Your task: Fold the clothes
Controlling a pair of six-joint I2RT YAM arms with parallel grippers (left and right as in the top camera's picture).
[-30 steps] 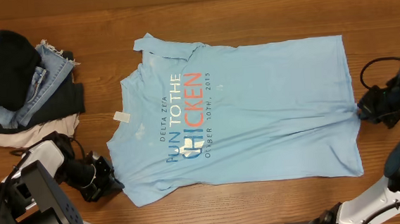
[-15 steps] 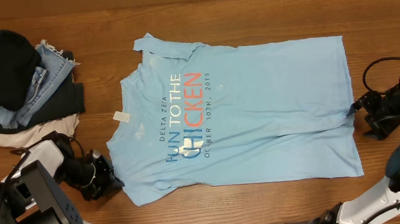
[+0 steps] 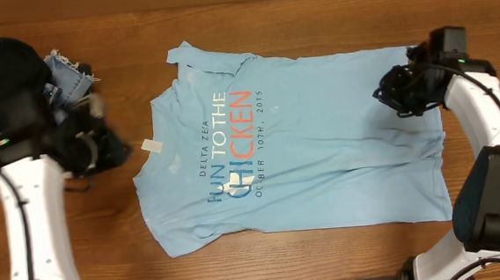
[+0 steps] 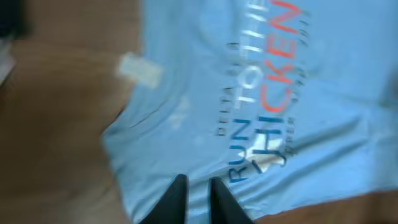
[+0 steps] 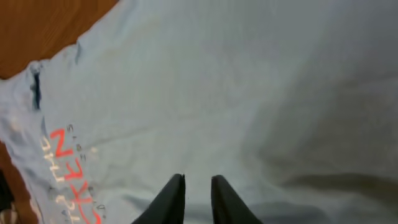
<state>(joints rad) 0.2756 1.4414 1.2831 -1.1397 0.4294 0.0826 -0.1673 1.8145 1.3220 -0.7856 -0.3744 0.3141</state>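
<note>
**Both jaws empty over the spread T-shirt**

The left gripper [image 4: 194, 180] hangs just beside the collar end of the sky-blue T-shirt [image 3: 321, 144], its 2 fingers narrowly parted and gripping nothing. The shirt lies flat on the wooden table [image 3: 312, 12], lettering up. The right gripper [image 5: 198, 179] hovers over the hem end's far corner, jaws slightly apart and empty.

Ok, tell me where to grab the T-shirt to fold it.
Probably the near long edge of the T-shirt: pinch its hem corner and collar-end corner, coming in low from the near side. It lies flat, print up, so only edges offer a pinch.
</note>
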